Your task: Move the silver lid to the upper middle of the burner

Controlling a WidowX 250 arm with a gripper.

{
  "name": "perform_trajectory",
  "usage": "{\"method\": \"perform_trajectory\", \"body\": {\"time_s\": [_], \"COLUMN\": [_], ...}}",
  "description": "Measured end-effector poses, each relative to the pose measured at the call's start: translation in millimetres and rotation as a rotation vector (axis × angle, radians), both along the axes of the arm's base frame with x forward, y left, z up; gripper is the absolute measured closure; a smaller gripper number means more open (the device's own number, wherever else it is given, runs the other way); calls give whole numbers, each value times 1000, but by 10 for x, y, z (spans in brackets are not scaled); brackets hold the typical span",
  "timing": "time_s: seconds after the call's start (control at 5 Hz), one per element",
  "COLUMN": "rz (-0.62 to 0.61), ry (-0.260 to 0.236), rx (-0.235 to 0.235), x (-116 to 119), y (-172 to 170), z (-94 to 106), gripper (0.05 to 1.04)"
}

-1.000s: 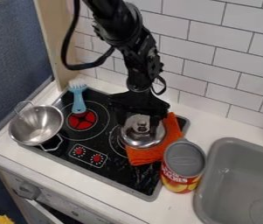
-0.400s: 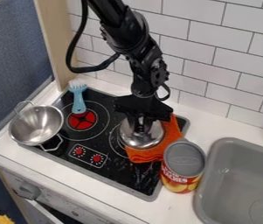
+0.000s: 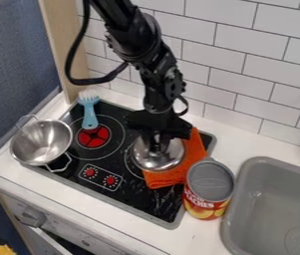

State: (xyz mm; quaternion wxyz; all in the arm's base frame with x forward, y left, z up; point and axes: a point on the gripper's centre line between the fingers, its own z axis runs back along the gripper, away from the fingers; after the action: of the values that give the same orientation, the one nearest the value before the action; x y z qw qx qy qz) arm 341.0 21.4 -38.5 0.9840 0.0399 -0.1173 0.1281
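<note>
Black arm (image 3: pixel 135 37) enters at the top edge, left of center, and slants down in front of the white tiled wall (image 3: pixel 262 57). Gripper (image 3: pixel 156 145) hangs over the right half of the black stovetop (image 3: pixel 135 196), claw pinching the silver lid (image 3: pixel 156 162) by its knob. Lid position: over the right burner (image 3: pixel 128 159), part of whose printed ring shows past the lid's left side; the lid's right side overlaps the orange cloth (image 3: pixel 196 152). Whether the lid bears on the surface or is slightly raised: cannot tell. Left burner (image 3: pixel 93 137): red center, 2 printed circles visible. Blue brush (image 3: pixel 89 117) lies at its upper side, pale bristles pointing to the wall. Near the front edge, 2 red dials (image 3: pixel 90 172) sit inside an outlined panel. Metal bowl (image 3: pixel 38 143) with 2 wire handles stands at the stovetop's left edge, opening up. Can (image 3: pixel 210 182), upright with gray top and red-and-yellow label, stands at the right edge, just beside the cloth. Gray sink (image 3: pixel 244 172) is set into the white counter (image 3: pixel 66 196) at far right.
</note>
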Motion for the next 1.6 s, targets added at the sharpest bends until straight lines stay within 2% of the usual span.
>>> {"method": "perform_trajectory", "body": {"time_s": [0.4, 0.6, 0.8, 1.0, 1.2, 1.6], "rz": [64, 108, 134, 149, 191, 209], "ry": [-89, -128, -141, -153, -132, -49], "rx": [-43, -41, -19, 20, 12, -20], "x": [-27, -65, -50, 53, 141, 292], "y": [232, 393, 492, 611, 766, 852], "z": [451, 616, 661, 648, 535, 188], "gripper": [809, 809, 809, 809, 809, 809]}}
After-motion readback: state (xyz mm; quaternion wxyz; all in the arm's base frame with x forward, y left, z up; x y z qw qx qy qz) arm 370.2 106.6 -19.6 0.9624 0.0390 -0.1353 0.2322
